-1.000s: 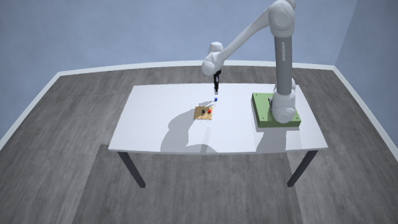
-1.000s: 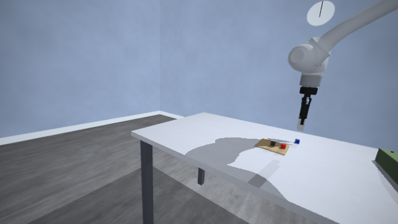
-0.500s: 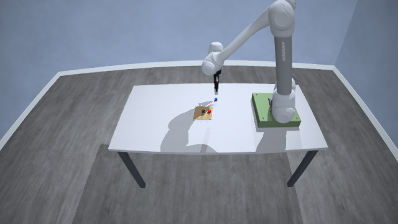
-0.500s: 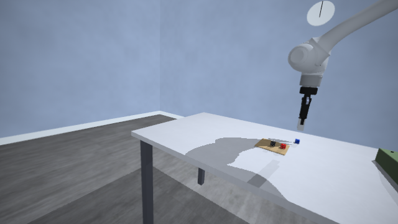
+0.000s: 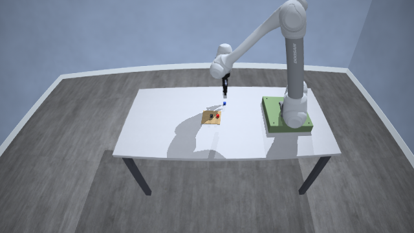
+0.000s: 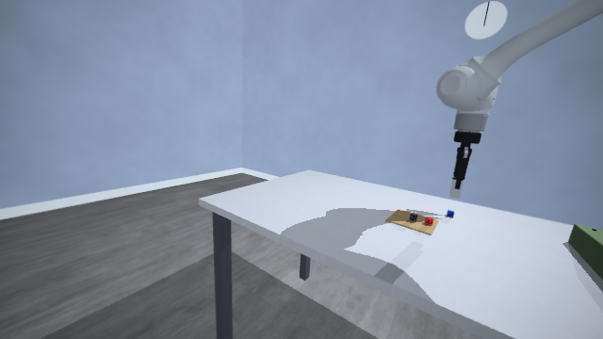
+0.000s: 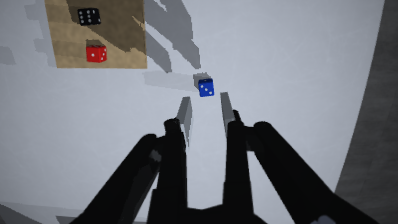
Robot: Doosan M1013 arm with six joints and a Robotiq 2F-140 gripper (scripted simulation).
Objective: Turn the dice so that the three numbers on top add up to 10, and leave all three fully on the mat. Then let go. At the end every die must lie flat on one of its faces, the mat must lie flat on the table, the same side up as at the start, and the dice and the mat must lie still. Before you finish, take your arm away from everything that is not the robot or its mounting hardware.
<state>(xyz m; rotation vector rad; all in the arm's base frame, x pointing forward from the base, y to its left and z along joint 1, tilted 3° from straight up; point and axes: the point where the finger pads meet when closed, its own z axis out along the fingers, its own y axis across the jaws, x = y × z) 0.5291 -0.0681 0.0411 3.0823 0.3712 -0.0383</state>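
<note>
In the top view the dice are too small for their pips to be read, and the fingers merge into one dark strip with a pale tip. The exterior view sees the gripper (image 5: 225, 96) (image 6: 455, 195) (image 7: 206, 106) nearly edge-on, so the gap is hidden there; the arm (image 5: 255, 36) (image 6: 532, 40) runs off the upper right, and the green base (image 5: 271, 129) (image 6: 588, 251) is cut by the right edge. In the wrist view the mat (image 5: 207, 122) (image 6: 400, 221) (image 7: 70, 60) is cut by the top edge, and shadow darkens part of it.

The arm reaches left from the base in the top view, its wrist bent so the gripper points down above the table (image 5: 155, 123) (image 6: 283, 202) (image 7: 90, 125), near the blue die (image 5: 224, 103) (image 6: 450, 214) (image 7: 206, 89). The fingers stand a little apart with nothing between them.

The blue die sits off the mat, beyond the fingertips in the wrist view, three pips facing the camera. At upper left there, the black die (image 5: 211, 116) (image 6: 413, 217) (image 7: 89, 17) shows six pips and the red die (image 5: 217, 116) (image 6: 429, 221) (image 7: 96, 53) several on its broadest visible face; both are on the mat.

From where I'm standing, I can't make out any change over the last 1 second: the arm (image 5: 253, 39) (image 6: 532, 42), its jaws (image 5: 225, 96) (image 6: 455, 192) and the 3 dice look the same in the top and exterior views, both 1 second ago and 0.5 seconds ago. Any slight shift at the fingertips would be too small to tell from those 2 sides, and the close view from the wrist gives me only this 1 moment to go by.
</note>
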